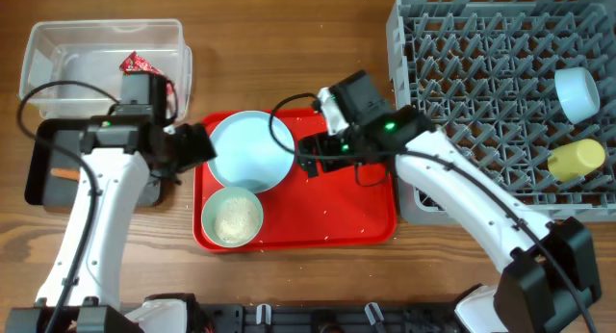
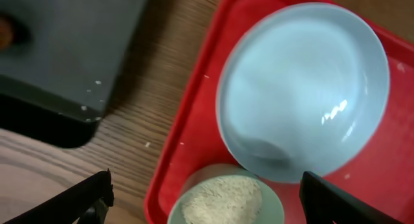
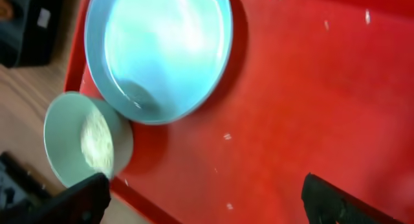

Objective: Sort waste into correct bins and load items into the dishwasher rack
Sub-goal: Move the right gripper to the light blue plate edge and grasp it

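Observation:
A pale blue plate (image 1: 250, 150) lies on the red tray (image 1: 318, 213), with a pale green bowl of white rice (image 1: 234, 217) just in front of it. My left gripper (image 1: 197, 145) is open at the plate's left edge; in the left wrist view (image 2: 207, 208) its fingers straddle the rice bowl (image 2: 223, 199) below the plate (image 2: 304, 88). My right gripper (image 1: 310, 155) is open and empty at the plate's right edge, over bare tray (image 3: 210, 201), with the plate (image 3: 162, 49) and bowl (image 3: 84, 143) beyond. No spoon or crumpled paper is in view.
The clear tub (image 1: 58, 44) at back left holds a red wrapper (image 1: 135, 62). The black tray (image 1: 48, 165) holds a carrot (image 1: 65, 173). The grey rack (image 1: 481, 92) at right holds a blue bowl (image 1: 577, 92) and a yellow cup (image 1: 576, 160).

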You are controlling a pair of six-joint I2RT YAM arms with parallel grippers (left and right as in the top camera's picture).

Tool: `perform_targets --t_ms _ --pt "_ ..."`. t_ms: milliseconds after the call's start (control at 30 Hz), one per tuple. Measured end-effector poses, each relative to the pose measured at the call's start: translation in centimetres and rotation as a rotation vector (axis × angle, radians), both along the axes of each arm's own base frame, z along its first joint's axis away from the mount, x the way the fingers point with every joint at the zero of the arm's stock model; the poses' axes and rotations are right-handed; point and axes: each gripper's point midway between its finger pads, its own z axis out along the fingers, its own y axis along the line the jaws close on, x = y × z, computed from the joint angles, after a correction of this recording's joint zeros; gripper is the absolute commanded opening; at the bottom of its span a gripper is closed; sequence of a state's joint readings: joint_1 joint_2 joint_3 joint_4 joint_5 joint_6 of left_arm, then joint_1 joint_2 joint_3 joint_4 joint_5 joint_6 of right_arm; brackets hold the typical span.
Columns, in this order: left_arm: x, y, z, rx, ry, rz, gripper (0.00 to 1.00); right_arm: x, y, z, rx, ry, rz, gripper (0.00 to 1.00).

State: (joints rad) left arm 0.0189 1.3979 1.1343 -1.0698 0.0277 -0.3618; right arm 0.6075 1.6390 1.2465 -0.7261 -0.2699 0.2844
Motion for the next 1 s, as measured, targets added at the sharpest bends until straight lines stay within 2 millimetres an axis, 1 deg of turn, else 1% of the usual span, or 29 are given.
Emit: perform_targets --t_ms 67,100,200,300,367,433,467,500,567,633,700,767,900,933,1000 --pt "-0.1 1.3 0.0 -0.004 0.003 0.066 0.96 1.0 1.1 0.0 0.000 -0.053 -0.026 0.90" --pt "-0.1 1.9 0.0 -0.007 0.004 0.097 0.96 1.4 1.6 -0.3 -0.007 -0.067 -0.041 0.90" --pt "-0.4 3.3 0.0 -0.012 0.008 0.165 0.96 2.3 3.1 -2.9 -0.038 -0.072 -0.074 0.88" --pt "-0.5 3.5 -0.1 -0.015 0.010 0.183 0.97 2.9 4.5 -6.5 -0.066 -0.060 -0.083 0.88" --pt "-0.5 3.5 -0.1 -0.015 0.011 0.186 0.97 2.9 4.9 -8.6 -0.098 -0.053 -0.088 0.85" --pt "-0.5 3.5 -0.1 -0.016 0.011 0.186 0.97 3.2 5.2 -9.9 -0.123 -0.057 -0.102 0.74" --pt "-0.5 3.5 -0.1 -0.016 0.011 0.186 0.98 3.3 5.3 -10.6 -0.134 -0.055 -0.114 0.60" --pt "-0.5 3.5 -0.1 -0.016 0.011 0.186 0.98 3.3 5.2 -11.2 -0.153 -0.056 -0.123 0.52" --pt "-0.5 3.5 -0.1 -0.015 0.010 0.186 0.98 3.7 5.5 -11.1 -0.147 -0.064 -0.141 0.41" --pt "-0.5 3.5 -0.1 -0.016 0.011 0.186 0.98 3.8 5.3 -11.5 -0.159 -0.061 -0.151 0.35" --pt "-0.5 3.5 -0.1 -0.016 0.011 0.186 0.98 4.0 5.1 -11.6 -0.169 -0.067 -0.161 0.28" --pt "-0.5 3.5 -0.1 -0.016 0.011 0.186 0.98 4.1 4.7 -11.7 -0.187 -0.073 -0.171 0.24" --pt "-0.5 3.5 -0.1 -0.016 0.011 0.186 0.98 4.2 3.0 -11.9 -0.272 -0.086 -0.201 0.07" --pt "-0.5 3.5 -0.1 -0.016 0.011 0.186 0.99 4.2 2.8 -11.9 -0.281 -0.088 -0.206 0.06" --pt "-0.5 3.5 -0.1 -0.016 0.011 0.186 0.98 4.6 1.5 -11.6 -0.324 -0.092 -0.237 0.06"
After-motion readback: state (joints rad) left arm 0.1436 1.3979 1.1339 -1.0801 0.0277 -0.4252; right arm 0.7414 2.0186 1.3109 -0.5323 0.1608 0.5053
